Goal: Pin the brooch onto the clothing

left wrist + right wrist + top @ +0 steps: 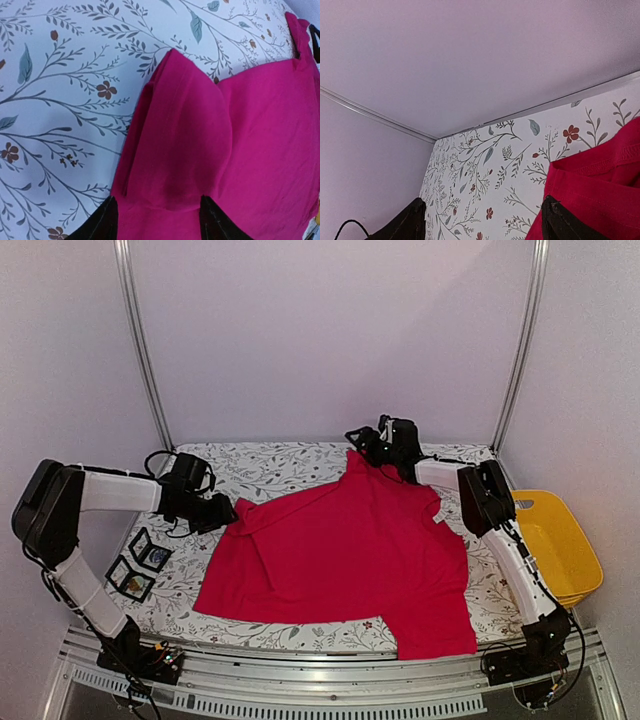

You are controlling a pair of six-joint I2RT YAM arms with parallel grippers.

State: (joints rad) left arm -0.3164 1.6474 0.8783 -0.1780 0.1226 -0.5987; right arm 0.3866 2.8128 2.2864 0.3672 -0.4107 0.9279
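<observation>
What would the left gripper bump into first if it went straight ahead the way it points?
Most likely the red T-shirt. Its folded sleeve lies right in front of the open left gripper. The floral tablecloth comes only beyond that, though depth is hard to judge here.

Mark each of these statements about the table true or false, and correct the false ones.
1. The red shirt lies spread on the flowered tablecloth. True.
2. The yellow tub sits at the table's left side. False: it is at the right side.
3. The right fingers stand apart. True.
4. The left fingers are clamped shut on the sleeve. False: they stand apart at the sleeve.
5. Two small black-framed boxes lie on the shirt. False: they lie on the tablecloth, left of it.
</observation>
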